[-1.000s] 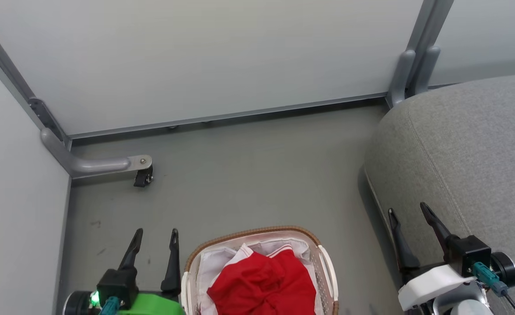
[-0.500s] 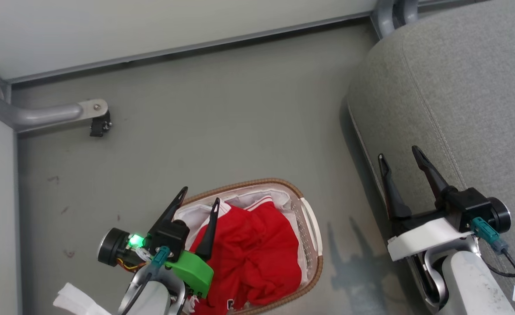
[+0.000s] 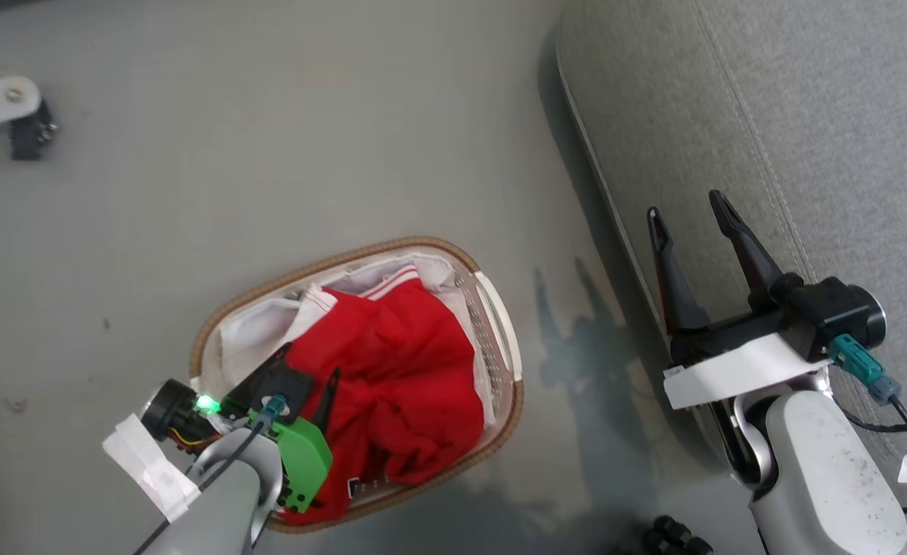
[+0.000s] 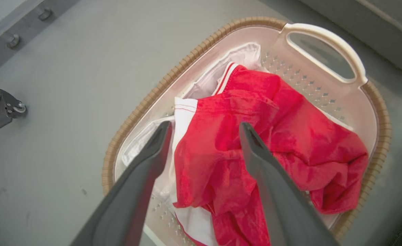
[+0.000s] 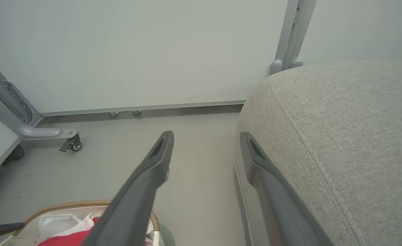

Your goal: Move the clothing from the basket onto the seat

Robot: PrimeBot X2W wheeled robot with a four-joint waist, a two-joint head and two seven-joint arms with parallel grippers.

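Note:
The basket (image 3: 361,250) stands on the grey floor, oval and white with a brown woven rim. The red clothing (image 3: 399,362) with white striped trim lies heaped in it on a white liner. My left gripper (image 3: 309,362) hangs open just above the left part of the heap. In the left wrist view, the left gripper (image 4: 205,125) has its fingers spread over the clothing (image 4: 289,136), inside the basket (image 4: 194,53). My right gripper (image 3: 685,204) is open and empty over the near edge of the grey seat (image 3: 807,116). The right wrist view shows the right gripper (image 5: 206,134) beside the seat (image 5: 341,136), with the basket (image 5: 67,205) at the lower left.
A grey metal foot with a caster (image 3: 25,131) juts onto the floor at the far left, also the caster (image 5: 71,145) below the white partition wall (image 5: 153,51). A dark roller wheel of my own base shows near my right arm.
The head camera has tilted down, so the whole scene has shifted up. My left gripper has swung from beside the basket to over the red clothing, still open. The right gripper holds by the seat.

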